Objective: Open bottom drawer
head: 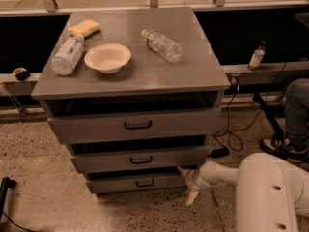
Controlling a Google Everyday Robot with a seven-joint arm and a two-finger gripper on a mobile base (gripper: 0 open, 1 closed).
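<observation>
A small black thing (21,73) sits on the ledge at the far left. Next comes a grey metal cabinet (193,74) with 3 drawers. On its top a plastic bottle with a white label (67,56) lies on its side. A yellow sponge (84,28) lies just behind it. Beside the bottle stands a white bowl (107,58), right way up. Further right a clear bottle (162,45) lies on its side.

The bottom drawer (113,184) is the lowest of the 3, near the floor. A dark gap shows above its front. Its small black handle (144,182) is in the middle, and nothing touches it.

The gripper (187,183) is low down at the right end of the bottom drawer. Its 2 tan fingers (191,197) are spread wide apart and hold nothing. 1 finger points up toward the drawer's corner and 1 points down at the floor. It is too hard to tell if the upper finger touches the drawer.

The white arm (217,173) runs right to the big white robot body (270,192). Black cables (231,134) lie on the floor behind it. A small bottle (257,56) stands on the ledge. A person's leg (297,108) is at the far right
</observation>
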